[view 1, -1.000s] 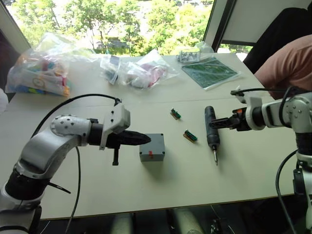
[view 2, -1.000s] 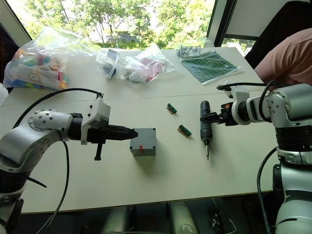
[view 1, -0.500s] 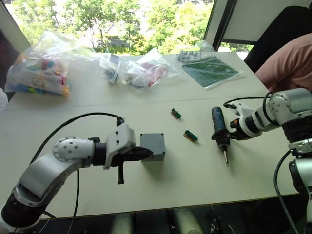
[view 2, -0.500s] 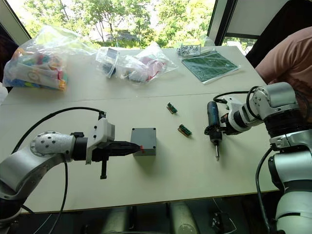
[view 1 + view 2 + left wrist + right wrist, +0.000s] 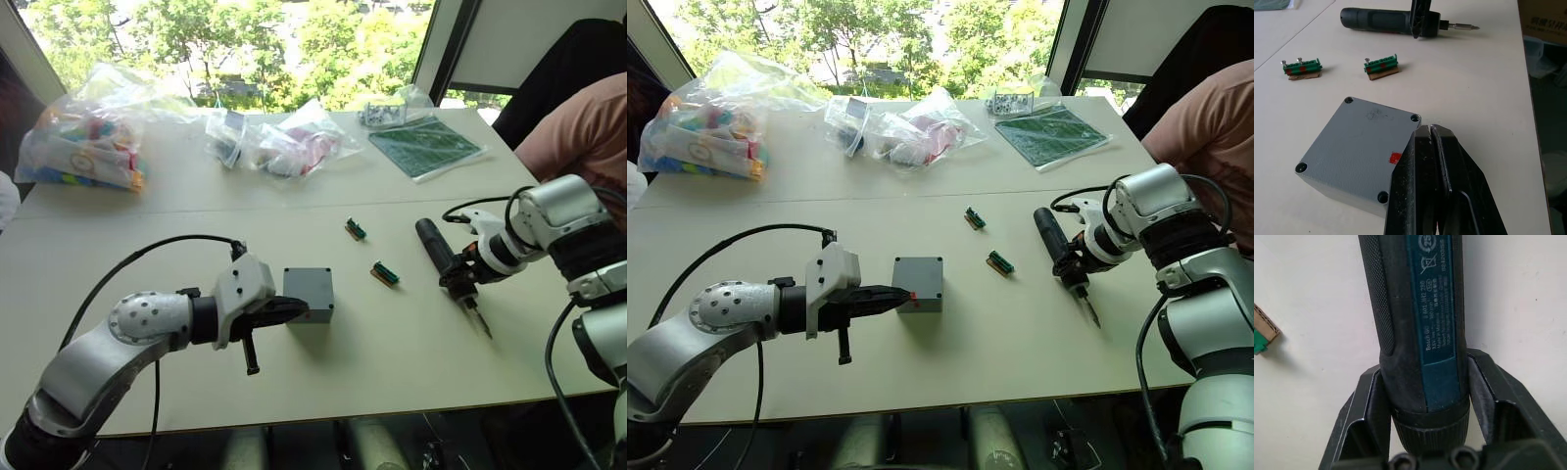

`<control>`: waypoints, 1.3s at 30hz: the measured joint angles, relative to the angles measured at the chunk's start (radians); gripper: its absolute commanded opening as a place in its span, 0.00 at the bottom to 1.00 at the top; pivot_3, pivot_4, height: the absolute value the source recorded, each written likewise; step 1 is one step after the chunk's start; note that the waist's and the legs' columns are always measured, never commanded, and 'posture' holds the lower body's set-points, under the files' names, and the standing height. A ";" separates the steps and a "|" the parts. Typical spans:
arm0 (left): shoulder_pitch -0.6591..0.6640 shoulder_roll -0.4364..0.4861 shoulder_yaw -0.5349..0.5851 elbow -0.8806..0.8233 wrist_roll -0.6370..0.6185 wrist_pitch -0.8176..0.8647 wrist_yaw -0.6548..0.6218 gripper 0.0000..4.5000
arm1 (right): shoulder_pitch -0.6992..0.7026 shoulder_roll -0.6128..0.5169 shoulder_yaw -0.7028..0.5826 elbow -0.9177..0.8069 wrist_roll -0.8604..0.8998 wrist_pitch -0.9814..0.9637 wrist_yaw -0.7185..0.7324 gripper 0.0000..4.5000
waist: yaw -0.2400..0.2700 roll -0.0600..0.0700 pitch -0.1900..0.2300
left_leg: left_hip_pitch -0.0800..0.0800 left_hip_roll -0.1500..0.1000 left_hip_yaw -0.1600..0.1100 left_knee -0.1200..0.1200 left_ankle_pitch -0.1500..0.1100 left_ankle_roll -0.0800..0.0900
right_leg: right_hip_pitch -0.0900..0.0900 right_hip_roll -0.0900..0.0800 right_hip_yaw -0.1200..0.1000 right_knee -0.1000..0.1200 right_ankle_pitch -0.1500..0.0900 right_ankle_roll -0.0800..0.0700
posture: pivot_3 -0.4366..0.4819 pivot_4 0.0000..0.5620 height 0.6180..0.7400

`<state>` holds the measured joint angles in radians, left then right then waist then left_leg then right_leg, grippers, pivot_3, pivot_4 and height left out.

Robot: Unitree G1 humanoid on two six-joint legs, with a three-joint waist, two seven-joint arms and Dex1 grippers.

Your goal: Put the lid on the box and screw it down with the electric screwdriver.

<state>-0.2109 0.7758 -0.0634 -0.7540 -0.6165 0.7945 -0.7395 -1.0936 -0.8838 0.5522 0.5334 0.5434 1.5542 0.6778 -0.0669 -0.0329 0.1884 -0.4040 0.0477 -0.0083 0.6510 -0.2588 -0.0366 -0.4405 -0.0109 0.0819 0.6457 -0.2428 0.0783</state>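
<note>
Two grippers, two different jobs at this moment. My right gripper (image 5: 1076, 264) has its fingers clamped on the electric screwdriver (image 5: 1062, 257), one finger on either side of the barrel close to the collar at the bit end, as the right wrist view shows. The tool lies slanted on the table (image 5: 392, 343), bit pointing toward the table's near edge, well apart from the box (image 5: 309, 296). My left gripper (image 5: 1429, 131) has its fingers pressed together with nothing between them, the tips resting at the box's near edge just beside the small red mark (image 5: 1395, 157).

The box sits closed — the lid (image 5: 1364, 144) is already on, flush, with four corner screw holes showing in the left wrist view. Two green terminal blocks (image 5: 383, 273) lie between box and screwdriver.

I judge the screwdriver to be stiff and fairly weighty for its size, with a textured black grip that should not slip; held this near the bit end, the long rear body may want to droop, so a firm squeeze matters. The box looks like light, hard, smooth plastic — likely to skate across the table under the bit's push, so my left fingers should brace it from the side rather than pinch it.
</note>
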 measured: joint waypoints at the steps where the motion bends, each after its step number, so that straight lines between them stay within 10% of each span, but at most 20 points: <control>1: -0.001 0.001 0.000 0.001 -0.003 0.001 0.000 0.00 | 0.000 0.005 -0.002 0.004 -0.014 -0.005 0.012 0.40 | -0.001 0.000 0.000 | 0.000 0.000 0.000 0.000 0.000 0.000 | 0.000 0.000 0.000 0.000 0.000 0.000 | 0.48 0.27 1.00; 5: -0.012 0.011 0.013 0.043 -0.015 0.000 -0.027 0.00 | -0.015 0.053 -0.076 0.095 -0.062 -0.043 0.006 0.40 | -0.005 -0.002 -0.001 | 0.002 0.000 0.001 0.002 0.000 0.000 | 0.001 0.000 0.000 0.000 0.002 0.000 | 0.48 0.27 1.00; 11: -0.106 0.007 0.136 0.250 -0.104 -0.001 -0.113 0.00 | -0.127 0.135 -0.594 0.244 -0.040 -0.212 -0.221 0.40 | -0.003 0.014 0.009 | -0.004 0.000 0.001 0.005 0.002 0.001 | -0.004 0.001 0.001 0.001 0.007 0.005 | 0.48 0.27 1.00; 18: -0.224 0.000 0.103 0.418 -0.125 0.005 -0.200 0.00 | 0.062 0.487 -1.137 -0.399 0.251 -0.559 -0.425 0.40 | 0.004 0.014 0.008 | -0.005 0.001 -0.003 -0.005 0.002 0.002 | -0.005 0.001 -0.003 0.002 0.005 0.009 | 0.48 0.27 1.00; 25: -0.306 0.000 -0.023 0.502 -0.045 0.004 -0.268 0.00 | 0.444 0.676 -0.949 -0.828 0.391 -0.613 -0.359 0.40 | 0.009 0.015 0.008 | -0.005 -0.001 -0.001 -0.002 0.002 0.002 | -0.005 -0.001 -0.001 0.001 0.005 0.009 | 0.48 0.27 1.00; 39: -0.336 -0.022 -0.203 0.581 0.187 -0.173 -0.348 0.00 | 0.681 0.657 -0.635 -0.951 0.190 -0.845 -0.228 0.40 | -0.001 0.014 0.008 | -0.002 0.000 -0.001 0.001 0.004 0.000 | -0.002 0.001 -0.001 0.004 0.006 0.002 | 0.48 0.27 1.00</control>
<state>-0.5470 0.7538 -0.2663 -0.1735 -0.4298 0.6212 -1.0877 -0.4131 -0.2263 -0.0830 -0.4178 0.7335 0.7097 0.4500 -0.0683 -0.0191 0.1961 -0.4061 0.0474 -0.0097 0.6522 -0.2547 -0.0365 -0.4430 -0.0102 0.0811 0.6498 -0.2371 0.0799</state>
